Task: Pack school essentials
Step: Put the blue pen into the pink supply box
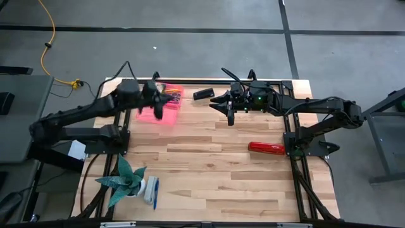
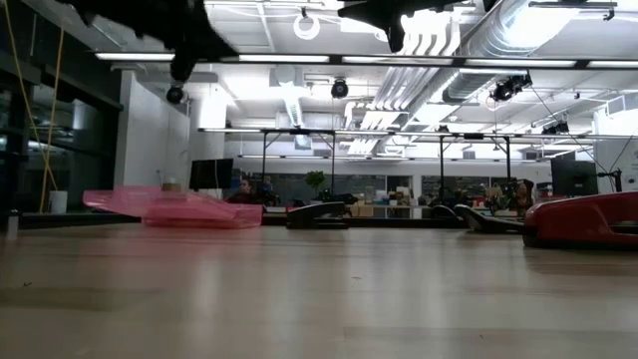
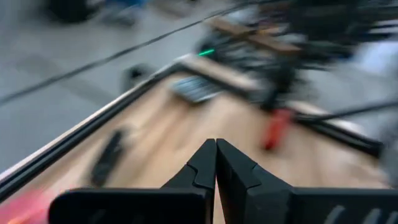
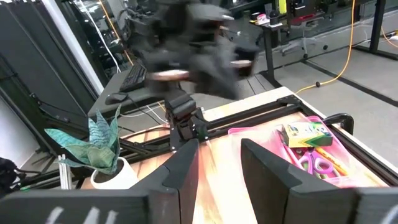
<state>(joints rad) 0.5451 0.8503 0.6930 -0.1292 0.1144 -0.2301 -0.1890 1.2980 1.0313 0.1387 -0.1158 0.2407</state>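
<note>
A pink pencil case (image 1: 169,106) lies open near the table's far edge, left of centre. In the right wrist view the case (image 4: 348,180) holds a yellow-green crayon box (image 4: 305,134), purple-handled scissors (image 4: 318,167) and thin pencils. My left gripper (image 1: 159,106) hangs above the case with its fingers (image 3: 216,163) shut and nothing between them. My right gripper (image 1: 229,115) hovers right of the case, high above the table, and its fingers (image 4: 219,163) are open and empty. In the low view both grippers, left (image 2: 179,66) and right (image 2: 397,38), stay well above the tabletop.
A red bar-shaped item (image 1: 266,148) lies at the right, in front of the right arm's base. A small dark object (image 1: 204,94) sits at the far edge, with a grey calculator (image 3: 196,88) beside it. A potted plant (image 1: 126,180) and pens (image 1: 152,190) stand near-left. Bare wood fills the middle.
</note>
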